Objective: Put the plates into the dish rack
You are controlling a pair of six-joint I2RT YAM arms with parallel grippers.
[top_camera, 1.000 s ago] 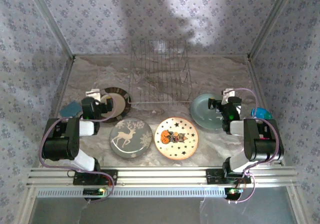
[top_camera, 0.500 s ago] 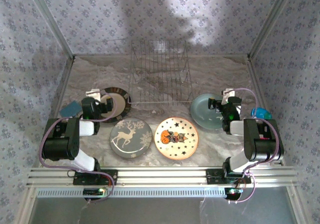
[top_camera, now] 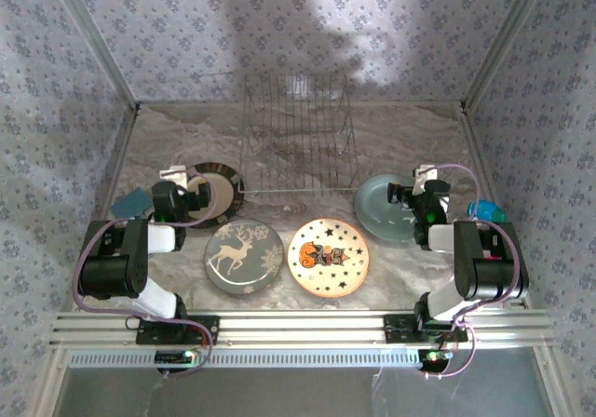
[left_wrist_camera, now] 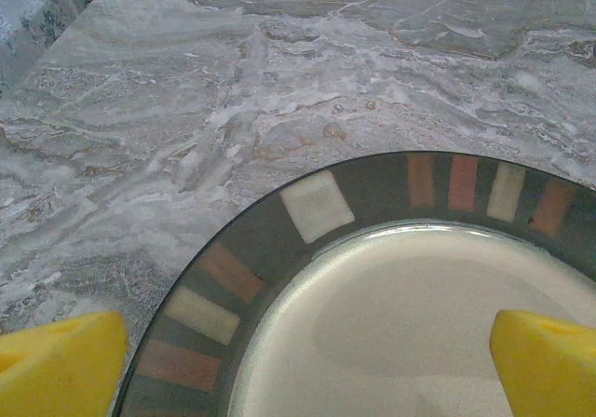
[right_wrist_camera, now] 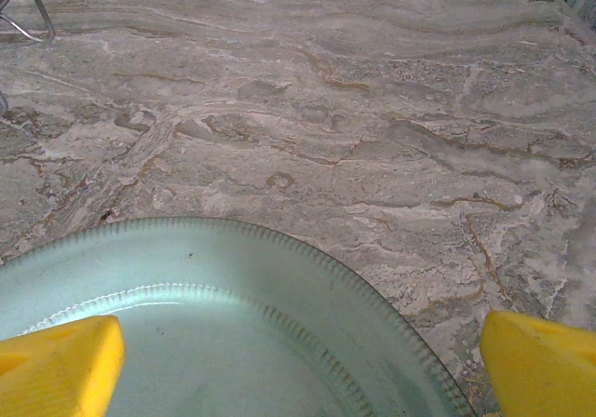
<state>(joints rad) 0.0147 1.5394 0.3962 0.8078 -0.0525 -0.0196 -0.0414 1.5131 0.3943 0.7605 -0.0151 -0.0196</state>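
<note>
- Silvery wire dish rack (top_camera: 298, 138) stood at the back centre of the marble table (top_camera: 410, 133) in the top view, with no plate in it. All four plates lay flat in front of it, so by my read you hadn't loaded anything yet.
- Same view: striped plate (top_camera: 222, 189) was front-left of the rack, teal plate (top_camera: 380, 208) front-right. Reindeer plate (top_camera: 244, 258) and star plate (top_camera: 328, 255) sat side by side nearer the bases. None were stacked, so each rim looked reachable.
- Your left gripper (top_camera: 177, 184) sat over the striped plate's left side and your right gripper (top_camera: 421, 189) over the teal plate's right side. Each arm was on the plate nearest it, which is probably why you split them that way. Blue cup (top_camera: 486, 210) sat just right of the right arm; mind it.
- Left wrist view: left gripper (left_wrist_camera: 303, 366) was spread wide, with yellow fingers (left_wrist_camera: 60, 361) at both bottom corners. The striped plate (left_wrist_camera: 372, 249) lay below and between them. Nothing was gripped, and I couldn't tell whether the fingers touched it.
- Right wrist view: right gripper (right_wrist_camera: 298, 366) had the same wide spread, fingers (right_wrist_camera: 56, 366) at the corners, over the teal plate (right_wrist_camera: 214, 324) near its far rim. Nothing was gripped, and contact was unclear. A corner of rack wire (right_wrist_camera: 23, 7) showed top-left, well apart from the plate.
</note>
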